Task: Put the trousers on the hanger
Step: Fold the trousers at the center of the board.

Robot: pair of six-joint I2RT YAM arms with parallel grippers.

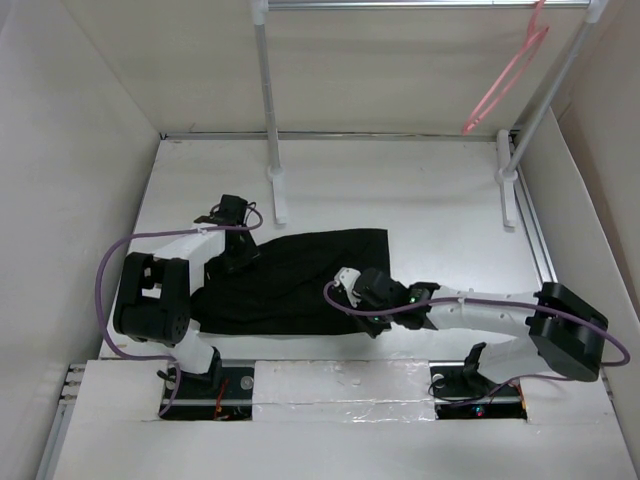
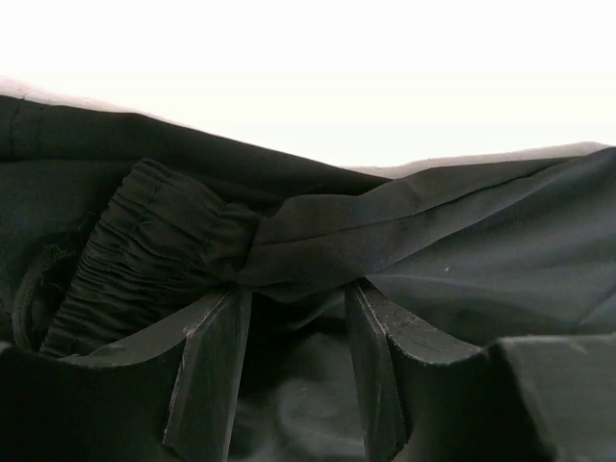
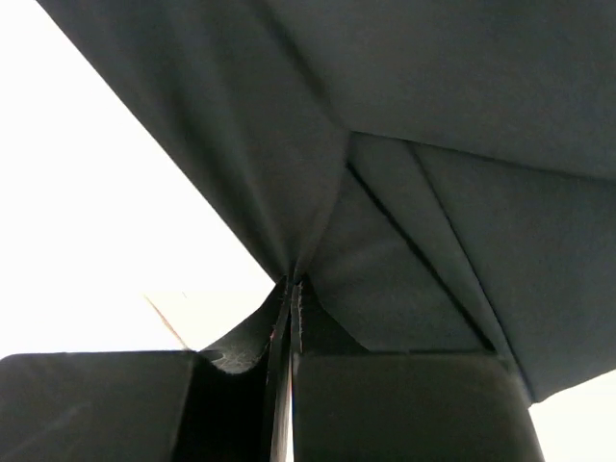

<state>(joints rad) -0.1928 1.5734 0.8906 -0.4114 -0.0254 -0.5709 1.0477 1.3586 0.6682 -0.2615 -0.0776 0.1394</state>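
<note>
The black trousers (image 1: 300, 275) lie spread on the white table (image 1: 430, 210). My left gripper (image 1: 238, 258) is at their upper left edge. In the left wrist view the left gripper (image 2: 298, 289) is closed part way on a bunched fold of the trousers (image 2: 481, 241), beside the gathered elastic waistband (image 2: 135, 250). My right gripper (image 1: 362, 302) is at their lower right edge. In the right wrist view the right gripper (image 3: 291, 285) is shut tight on a pinch of the trousers (image 3: 433, 115). The pale-pink hanger (image 1: 505, 75) hangs from the rack rail at the top right, far from both grippers.
The white rack has two poles, the left pole (image 1: 270, 100) and the right pole (image 1: 545, 110), with feet (image 1: 507, 195) on the back of the table. Beige walls (image 1: 60, 200) close in the left, back and right sides.
</note>
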